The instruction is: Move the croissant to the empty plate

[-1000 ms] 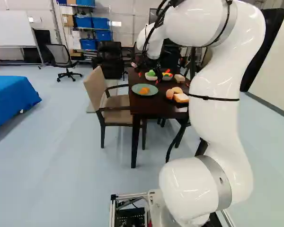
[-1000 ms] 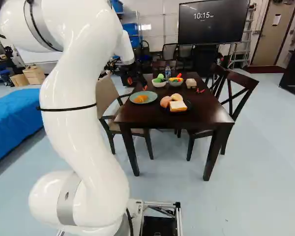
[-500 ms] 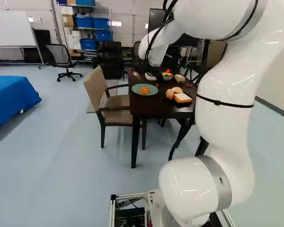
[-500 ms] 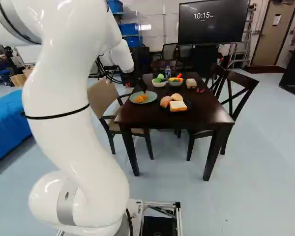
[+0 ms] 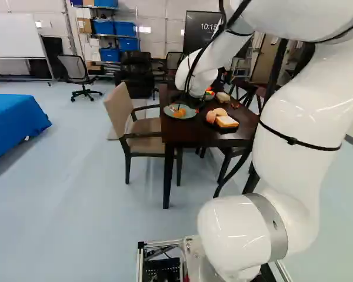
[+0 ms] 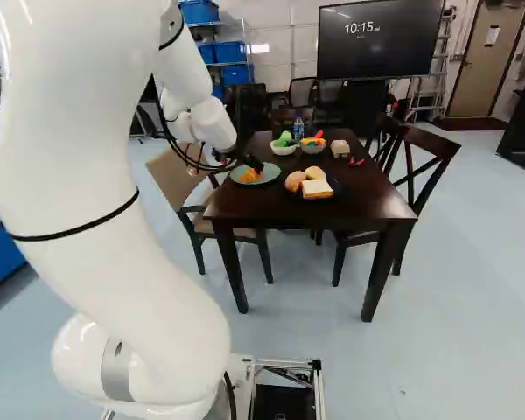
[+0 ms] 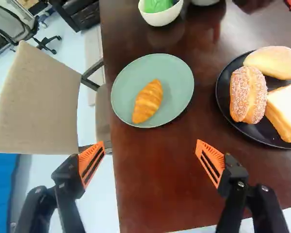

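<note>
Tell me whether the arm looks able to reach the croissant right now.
Probably yes: the croissant lies uncovered on the green plate, ahead of the open jaws, with nothing seen standing between them.

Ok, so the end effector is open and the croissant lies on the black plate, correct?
Not quite: the plate is wrong. The wrist view shows the croissant on the green plate, not the black plate. The end effector is indeed open.
</note>
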